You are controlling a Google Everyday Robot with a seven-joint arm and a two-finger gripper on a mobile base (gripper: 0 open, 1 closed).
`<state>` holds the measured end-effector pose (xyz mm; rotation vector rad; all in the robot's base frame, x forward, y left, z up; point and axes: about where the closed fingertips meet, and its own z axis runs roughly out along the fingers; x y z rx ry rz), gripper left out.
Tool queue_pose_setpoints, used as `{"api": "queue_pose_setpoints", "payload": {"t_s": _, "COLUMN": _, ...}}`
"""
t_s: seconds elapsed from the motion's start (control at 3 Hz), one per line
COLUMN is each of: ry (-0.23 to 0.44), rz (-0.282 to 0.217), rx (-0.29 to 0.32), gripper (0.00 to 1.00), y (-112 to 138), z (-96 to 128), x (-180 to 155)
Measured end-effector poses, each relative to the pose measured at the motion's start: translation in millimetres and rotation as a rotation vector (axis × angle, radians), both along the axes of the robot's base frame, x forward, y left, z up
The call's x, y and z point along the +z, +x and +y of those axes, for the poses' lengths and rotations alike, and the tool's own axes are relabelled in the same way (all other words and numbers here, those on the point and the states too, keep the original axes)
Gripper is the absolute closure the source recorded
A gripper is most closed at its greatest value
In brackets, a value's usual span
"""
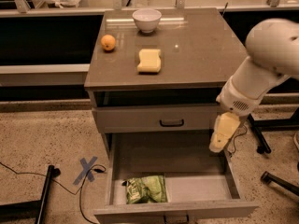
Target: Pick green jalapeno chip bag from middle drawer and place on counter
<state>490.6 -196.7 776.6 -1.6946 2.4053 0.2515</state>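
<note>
The green jalapeno chip bag (147, 189) is lying front-left in the open middle drawer (201, 188), the gripper (222, 135) is hanging over its right wall, open or closed I cannot tell, and the counter (201, 50) behind is bearing a sponge (149, 60), orange (108, 42) and bowl (146, 20)

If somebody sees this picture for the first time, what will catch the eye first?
First, the big white robot arm at the right edge, with its gripper hanging above the right wall of the open middle drawer. Next, the green jalapeno chip bag at the drawer's front left, bright against the pale floor. On the counter sit a yellow sponge, an orange fruit and a white bowl.
</note>
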Motion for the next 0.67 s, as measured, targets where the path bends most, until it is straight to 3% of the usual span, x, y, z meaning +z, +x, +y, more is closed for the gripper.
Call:
{"api": "queue_pose_setpoints", "payload": {"t_s": 0.33, "ry": -0.002, "rz": 0.028, "rx": -0.048, "gripper": 0.00, "y": 3.0, "z": -1.3, "x": -17.4}}
{"api": "queue_pose_setpoints", "payload": {"t_s": 0.67, "ry": 0.030, "rz": 0.047, "rx": -0.015, "gripper": 0.00, "y": 11.4, "z": 5.2, "x": -43.3}}
